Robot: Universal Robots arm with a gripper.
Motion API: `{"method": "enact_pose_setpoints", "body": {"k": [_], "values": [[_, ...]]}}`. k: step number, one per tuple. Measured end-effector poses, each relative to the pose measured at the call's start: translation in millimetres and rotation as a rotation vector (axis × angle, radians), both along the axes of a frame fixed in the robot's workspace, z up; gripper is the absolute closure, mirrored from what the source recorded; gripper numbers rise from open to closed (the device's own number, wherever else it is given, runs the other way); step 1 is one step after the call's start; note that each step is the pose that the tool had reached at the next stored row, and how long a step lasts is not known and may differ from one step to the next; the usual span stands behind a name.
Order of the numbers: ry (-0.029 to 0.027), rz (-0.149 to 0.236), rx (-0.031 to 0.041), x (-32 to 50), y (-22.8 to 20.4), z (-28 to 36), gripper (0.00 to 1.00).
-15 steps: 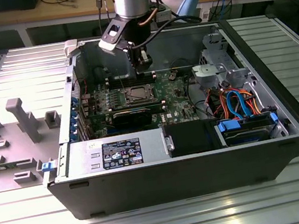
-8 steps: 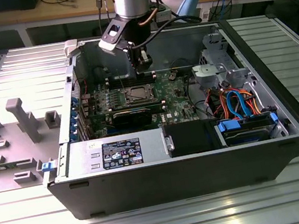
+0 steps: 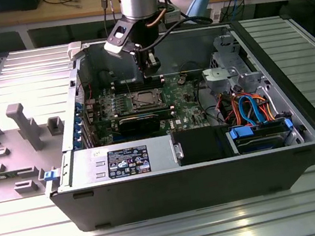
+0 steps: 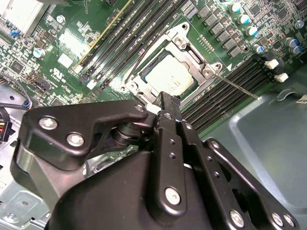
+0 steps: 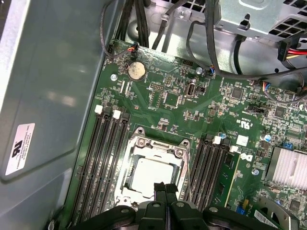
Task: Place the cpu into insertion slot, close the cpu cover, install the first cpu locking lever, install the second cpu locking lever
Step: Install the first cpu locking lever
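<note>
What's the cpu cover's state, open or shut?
Shut: the cpu cover lies flat around the cpu, silvery top showing through its window.

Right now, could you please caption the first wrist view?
Gripper near the cpu, seated beneath the lowered cpu cover.

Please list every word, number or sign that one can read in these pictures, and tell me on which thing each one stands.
Dark label on the silver box: print and symbols, not legible.
White sticker on the case wall: one symbol and lines of print, not legible.
White markings on the motherboard: not legible.
White object in the bottom-left corner of the exterior view: "ROBOTS".
</note>
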State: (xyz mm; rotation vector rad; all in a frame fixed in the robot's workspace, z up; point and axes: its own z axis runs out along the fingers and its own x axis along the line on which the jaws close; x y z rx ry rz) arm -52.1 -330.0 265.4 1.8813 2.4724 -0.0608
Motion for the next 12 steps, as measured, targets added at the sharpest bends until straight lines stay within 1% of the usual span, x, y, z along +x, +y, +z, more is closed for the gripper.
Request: {"method": "enact_pose_setpoints", "body": {"k": [5, 9, 12], "values": [[0.0000, 0.010, 0.0000, 0.0, 0.0, 0.0, 0.89], [0.0000, 0.052, 0.0000, 0.0, 0.1, 0.0, 0.89], [0.0002, 0.060, -0.0002, -0.9, -0.1, 0.1, 0.89]]}}
